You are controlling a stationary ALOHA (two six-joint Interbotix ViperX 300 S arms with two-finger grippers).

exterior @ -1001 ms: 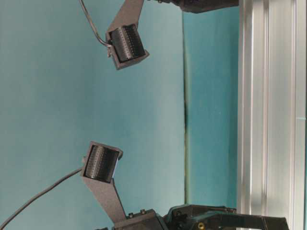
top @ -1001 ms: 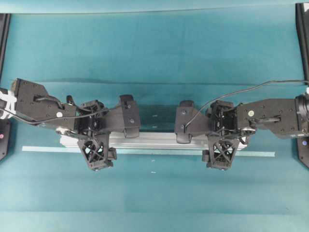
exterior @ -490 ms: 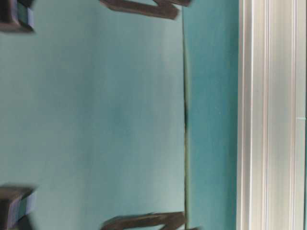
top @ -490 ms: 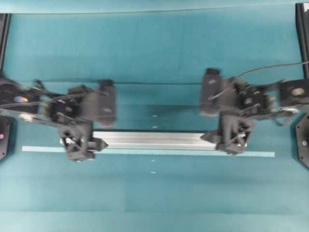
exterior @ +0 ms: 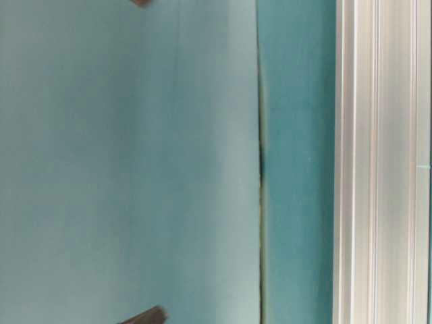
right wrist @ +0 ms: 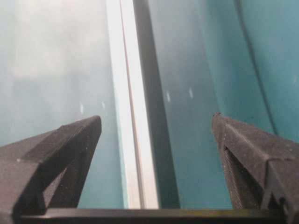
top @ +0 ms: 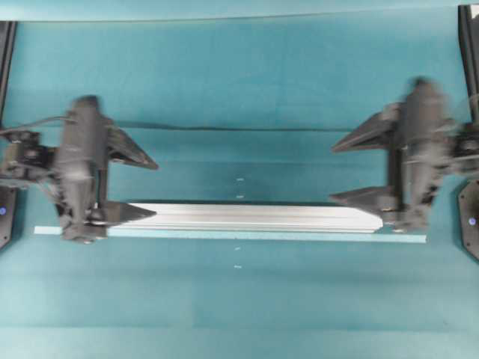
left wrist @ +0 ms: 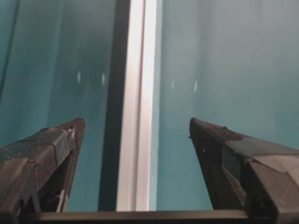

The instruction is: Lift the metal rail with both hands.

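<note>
The metal rail [top: 247,217] lies flat on the teal table, a long silver grooved bar running left to right. My left gripper [top: 153,189] is at its left end, blurred, open, fingers pointing right. My right gripper [top: 334,173] is at the right end, blurred, open, fingers pointing left. In the left wrist view the rail [left wrist: 138,116] runs away between the wide-spread fingers of the left gripper [left wrist: 135,122], touching neither. The right wrist view shows the same: the rail [right wrist: 128,116] well below the right gripper [right wrist: 155,117], nothing held. Seen from table level, the rail [exterior: 381,162] fills the right side.
A thin pale tape strip [top: 408,238] lies along the rail's near side. A fold in the cloth [top: 239,129] crosses the table behind the rail. Black frame posts [top: 468,45] stand at the far corners. Small white marks [top: 238,179] dot the middle.
Both arms have risen higher above the rail, with the fingers now turned inward along it. The rail has not moved. Both grippers have stayed open.
</note>
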